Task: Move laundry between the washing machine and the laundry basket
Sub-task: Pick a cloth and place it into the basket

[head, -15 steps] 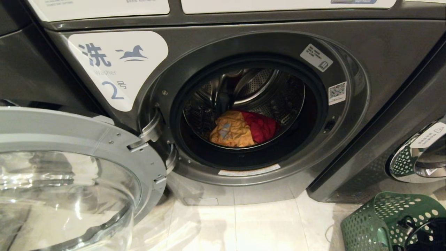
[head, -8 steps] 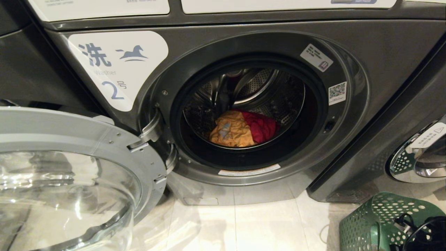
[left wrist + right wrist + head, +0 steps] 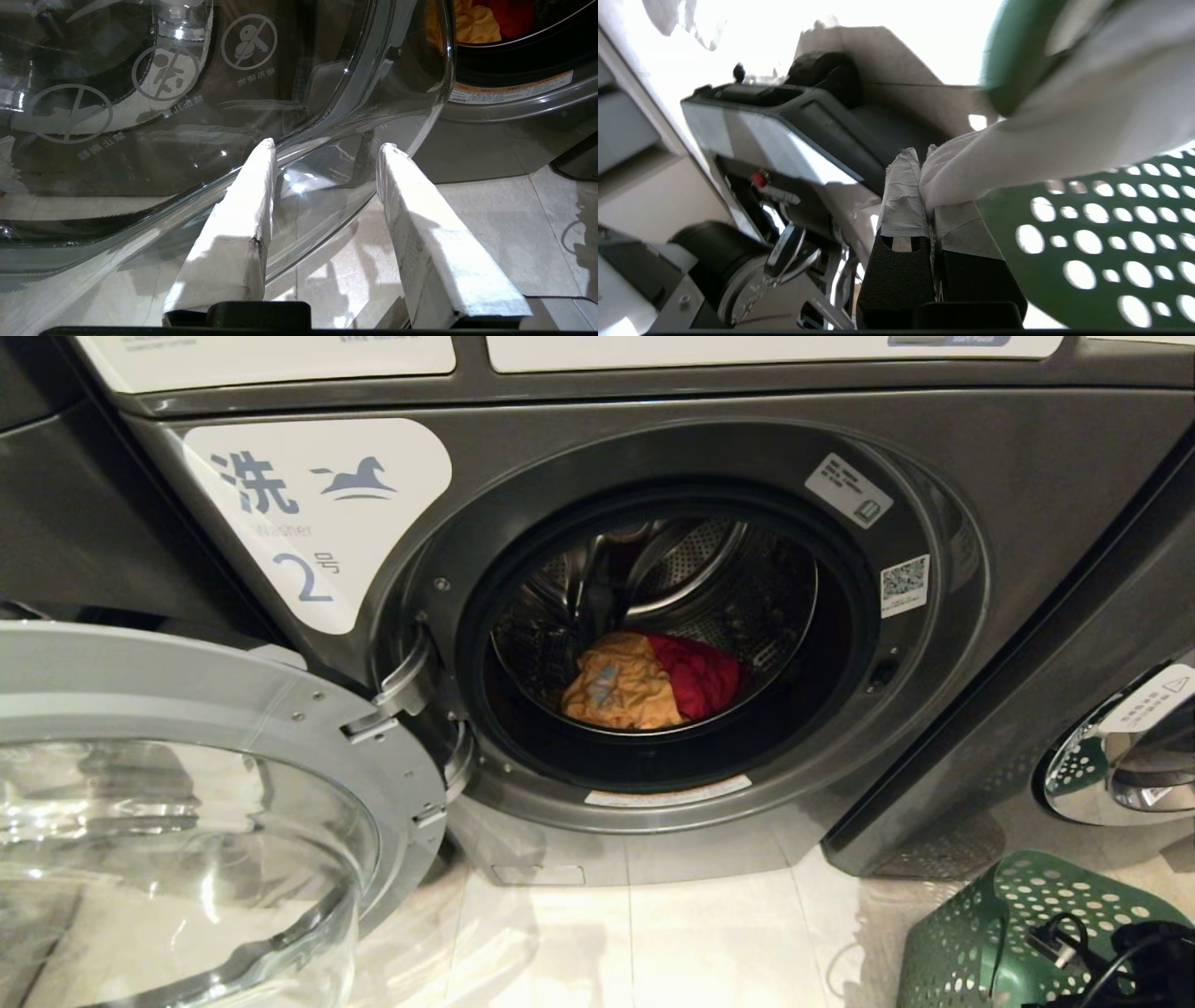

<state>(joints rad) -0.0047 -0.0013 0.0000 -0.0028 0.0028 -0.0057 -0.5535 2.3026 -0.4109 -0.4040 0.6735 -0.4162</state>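
Pale tiled floor (image 3: 709, 933); second dark machine (image 3: 1074, 709) at right, its chrome door (image 3: 1111, 775) shut

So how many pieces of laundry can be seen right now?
3: a yellow garment and a red garment touching in the drum, and a white cloth pinched in the right pincer by the green basket. More may be hidden.

— Where's the head camera looking?
— Down and forward, square at the open washing machine (image 3: 672, 644) from close by, with the glass door (image 3: 177, 821) swung out low on its left.
— And the left wrist one?
— Low, right behind that same door (image 3: 196, 121), peering through the glass toward the drum; both catch the yellow laundry (image 3: 621, 693).
— The right wrist?
— Pressed against the green basket (image 3: 1101, 242), tilted downward.
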